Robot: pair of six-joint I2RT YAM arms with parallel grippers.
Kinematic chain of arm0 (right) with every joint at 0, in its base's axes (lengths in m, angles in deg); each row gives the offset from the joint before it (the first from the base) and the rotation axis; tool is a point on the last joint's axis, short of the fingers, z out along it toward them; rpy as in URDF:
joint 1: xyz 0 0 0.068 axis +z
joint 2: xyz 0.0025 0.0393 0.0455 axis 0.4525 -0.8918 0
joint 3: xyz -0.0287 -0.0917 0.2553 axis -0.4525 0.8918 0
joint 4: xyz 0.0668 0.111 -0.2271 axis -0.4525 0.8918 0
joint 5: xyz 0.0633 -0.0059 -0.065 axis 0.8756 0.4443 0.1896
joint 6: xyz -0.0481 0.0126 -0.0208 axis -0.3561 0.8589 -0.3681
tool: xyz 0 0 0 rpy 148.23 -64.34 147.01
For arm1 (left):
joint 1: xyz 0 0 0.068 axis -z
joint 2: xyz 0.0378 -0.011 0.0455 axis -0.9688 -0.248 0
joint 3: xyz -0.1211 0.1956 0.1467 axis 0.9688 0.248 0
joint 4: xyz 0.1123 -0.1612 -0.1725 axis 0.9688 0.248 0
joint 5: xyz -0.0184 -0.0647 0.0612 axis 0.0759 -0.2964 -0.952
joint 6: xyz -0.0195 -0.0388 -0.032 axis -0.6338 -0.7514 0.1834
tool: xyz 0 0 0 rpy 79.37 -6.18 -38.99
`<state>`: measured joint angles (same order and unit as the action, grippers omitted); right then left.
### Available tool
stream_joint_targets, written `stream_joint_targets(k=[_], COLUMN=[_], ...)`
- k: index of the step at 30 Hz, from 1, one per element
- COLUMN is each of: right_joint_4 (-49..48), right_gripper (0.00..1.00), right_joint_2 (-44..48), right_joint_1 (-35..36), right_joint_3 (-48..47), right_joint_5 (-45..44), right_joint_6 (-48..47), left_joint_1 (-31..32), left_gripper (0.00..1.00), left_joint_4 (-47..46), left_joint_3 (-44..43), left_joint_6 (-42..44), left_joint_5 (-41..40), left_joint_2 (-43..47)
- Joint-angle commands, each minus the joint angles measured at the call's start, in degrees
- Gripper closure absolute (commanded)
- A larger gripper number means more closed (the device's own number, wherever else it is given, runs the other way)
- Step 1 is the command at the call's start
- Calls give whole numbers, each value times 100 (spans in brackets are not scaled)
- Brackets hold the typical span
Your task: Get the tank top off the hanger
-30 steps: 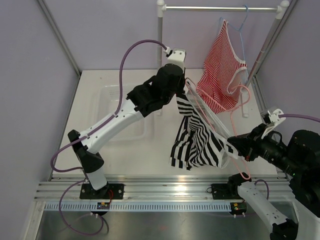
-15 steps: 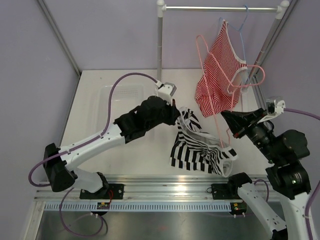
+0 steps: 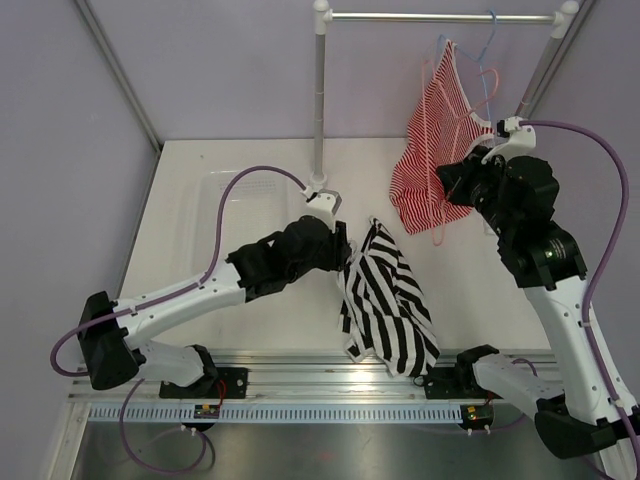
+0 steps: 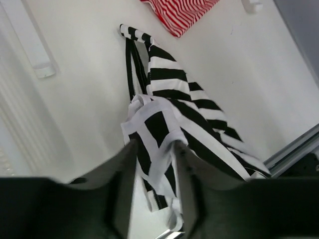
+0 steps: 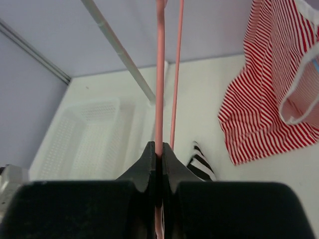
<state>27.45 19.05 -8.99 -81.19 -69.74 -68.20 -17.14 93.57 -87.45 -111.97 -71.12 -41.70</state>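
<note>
**Robotics test cell in a laboratory.** Two white arms — the left arm (image 3: 190, 295) and the right arm (image 3: 565, 310) — are bolted to an aluminium rail (image 3: 320, 378) along the near edge of a bare white bench (image 3: 370, 170). Purple cables (image 3: 262, 169) loop off each arm. Plain lavender panels (image 3: 60, 150), held by metal struts (image 3: 118, 75), wall in the left, far and right edges. A clothes rail (image 3: 440, 16) on white posts (image 3: 320, 90) stands at the far right corner. A white perforated basket (image 5: 84, 139) sits toward the far left corner. Garments are machine-handled: the tank top (image 4: 169, 99) is loose between the opening fingers of the left end effector (image 4: 153, 147), and the hanger (image 5: 159, 74) is clamped in the right end effector (image 5: 159, 149).
</note>
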Motion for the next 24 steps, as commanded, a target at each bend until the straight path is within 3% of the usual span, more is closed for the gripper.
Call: stream_joint_targets(k=[1,3,11,18,24], right_joint_4=[765,941,1714,2725,2612], right_gripper=[100,100,100,100,100], right_joint_2=[-273,-589,-2953,-5019,-5794], right_joint_1=[37,37,-24,-270,-657], right_joint_3=[-532,-1041,-3617,-6770,-7373], right_joint_5=[-552,-597,-589,-510,-88], right_joint_6=[-399,-715,-1428,-1726,-1770], left_joint_1=[21,74,293,311,320], left_gripper=[52,1,1,1,1], left_joint_4=[-134,103,946,1799,2195], left_joint_3=[145,145,373,426,435], left_joint_6=[-74,-74,-48,-4,57], left_joint_5=[-25,-85,-516,-630,-762], left_joint_2=[321,453,1620,2508,2905])
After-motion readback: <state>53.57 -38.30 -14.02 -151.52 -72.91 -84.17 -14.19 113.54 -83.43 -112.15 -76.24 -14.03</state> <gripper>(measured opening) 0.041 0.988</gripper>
